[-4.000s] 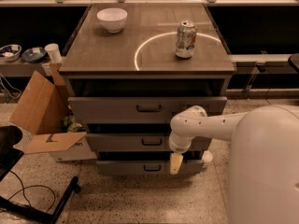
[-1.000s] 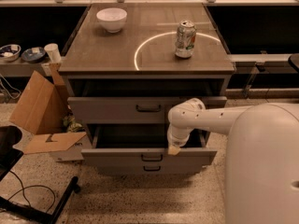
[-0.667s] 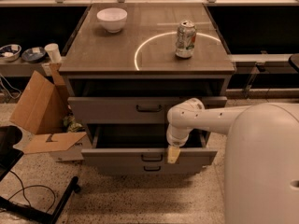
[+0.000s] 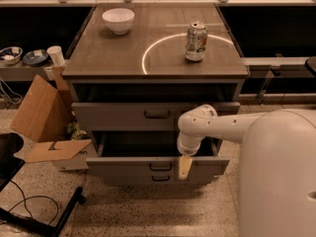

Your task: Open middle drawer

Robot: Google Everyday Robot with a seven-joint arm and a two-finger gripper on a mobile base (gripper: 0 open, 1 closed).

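The gripper (image 4: 184, 168) hangs at the end of the white arm (image 4: 217, 125), pointing down and lying against the front panel of the middle drawer (image 4: 123, 166). Whether it is wide or narrow cannot be told here, though it is holding nothing; only one pale, tapered tip shows against the grey metal.

The drawer's small dark handle (image 4: 161, 166) sits just to the left of the gripper, near it but apart, so the gripper does not appear to be on the handle. Behind and above the gripper, the drawer's dark inside is open to view, and the front stands well forward of the cabinet face. The top drawer (image 4: 113, 116) lies above the gripper and looks closed or nearly so. The lowest drawer (image 4: 133, 180) shows as a strip just below it.

Far above the gripper, on the cabinet top (image 4: 98, 58), stand a can (image 4: 196, 42) and a white bowl (image 4: 118, 20). A cardboard box (image 4: 42, 110) sits well to the left on the floor.

By this look the pulling step is largely done and the task is near its end. The next move probably calls for a short further pull if full extension is wanted. Otherwise the gripper should draw straight back from the panel without nudging the drawer inward.
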